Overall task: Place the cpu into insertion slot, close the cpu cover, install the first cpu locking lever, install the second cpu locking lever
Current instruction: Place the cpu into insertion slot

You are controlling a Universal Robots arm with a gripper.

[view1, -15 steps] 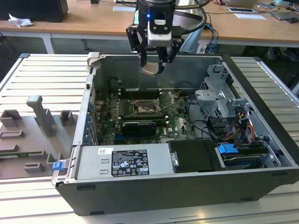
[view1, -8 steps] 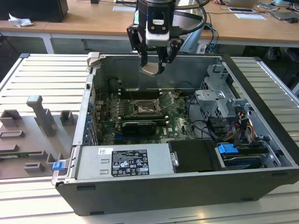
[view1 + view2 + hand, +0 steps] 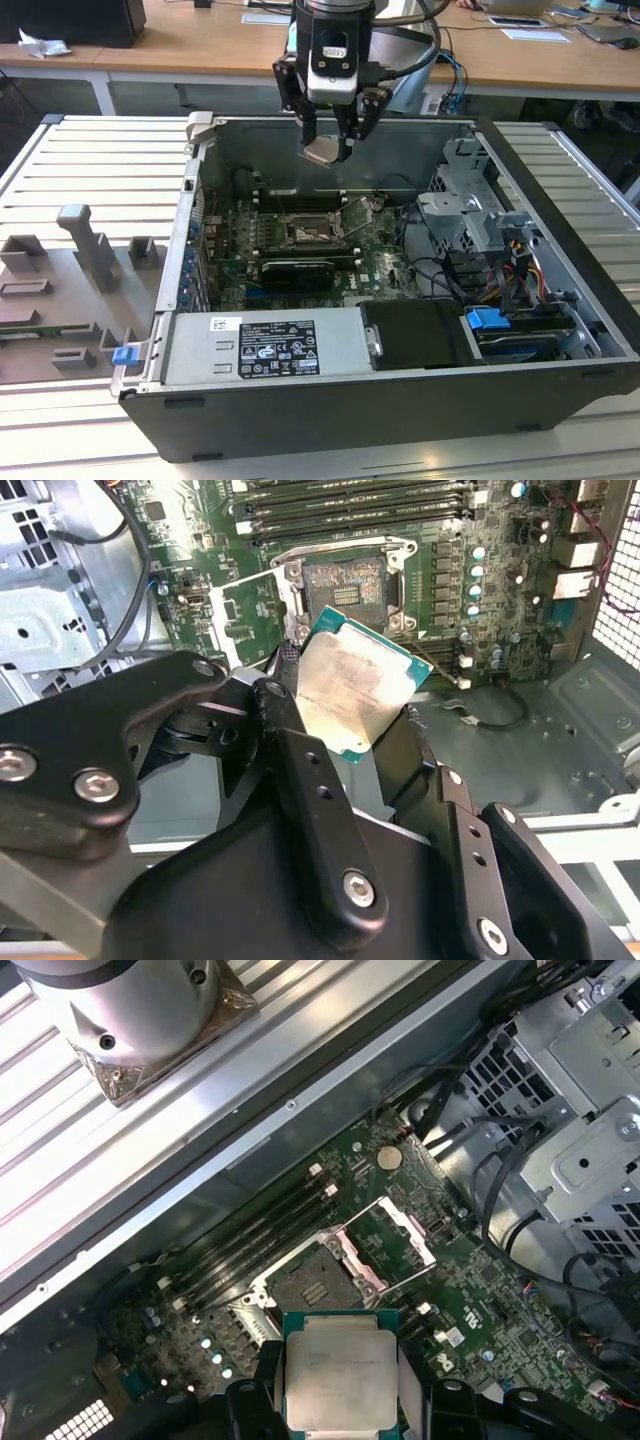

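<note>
My gripper (image 3: 328,150) hangs above the open computer case, shut on the cpu (image 3: 326,150), a flat square chip with a pale metal face and a green edge. Both wrist views show the cpu (image 3: 352,688) (image 3: 340,1370) clamped between the black fingers (image 3: 300,780). Below it on the green board lies the insertion slot (image 3: 304,234) (image 3: 345,586) (image 3: 312,1286), open, with a dark centre. The cpu cover (image 3: 358,215) (image 3: 246,613) (image 3: 391,1237) stands swung up on its hinge beside the slot. The cpu is well above the slot and apart from it.
Long black memory slots (image 3: 296,201) run behind the socket. A black card (image 3: 296,272) lies in front of it. A metal drive cage (image 3: 470,215) with cables fills the exterior view's right. A grey power supply (image 3: 262,347) sits at the near case edge.
</note>
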